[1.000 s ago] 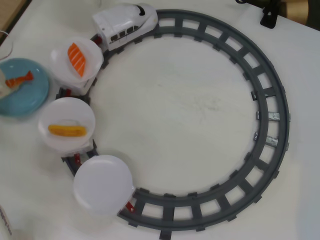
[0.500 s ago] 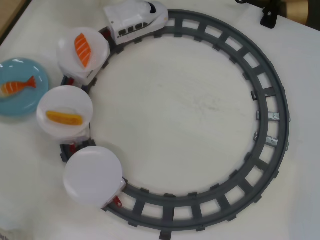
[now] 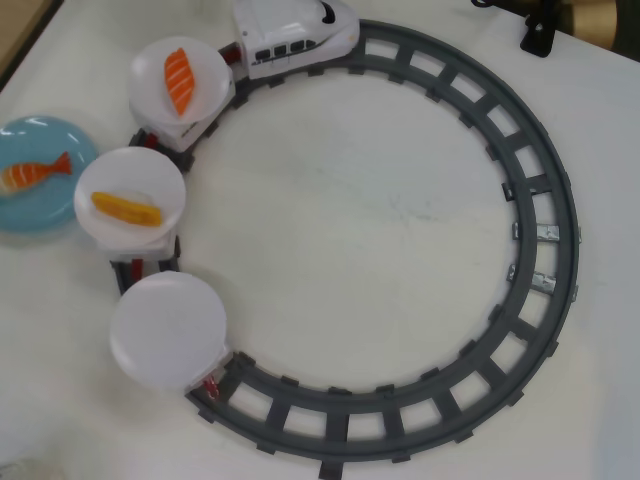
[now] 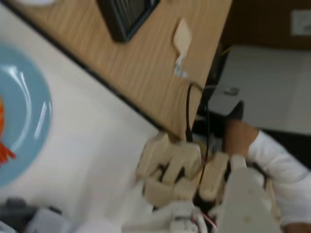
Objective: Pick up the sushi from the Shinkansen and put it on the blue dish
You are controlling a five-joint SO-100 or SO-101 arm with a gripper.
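Observation:
The shrimp sushi (image 3: pixel 35 173) lies on the blue dish (image 3: pixel 45 215) at the left edge of the overhead view, just left of the track. The white Shinkansen (image 3: pixel 295 35) stands at the top of the track and pulls three round white plate cars. The first (image 3: pixel 150 75) carries a salmon slice (image 3: pixel 180 80), the second (image 3: pixel 120 182) a yellow egg piece (image 3: pixel 127 208), and the third (image 3: pixel 168 330) is bare. My gripper (image 4: pixel 180 174) shows only in the wrist view, as blurred cream parts to the right of the blue dish (image 4: pixel 24 107). It holds nothing I can see.
The grey ring track (image 3: pixel 545 200) fills most of the white table. A dark bracket (image 3: pixel 540 35) sits at the top right. In the wrist view a wooden desk (image 4: pixel 146 58) with a black object (image 4: pixel 126 14) borders the table, and a white-sleeved arm (image 4: pixel 274 162) is at the right.

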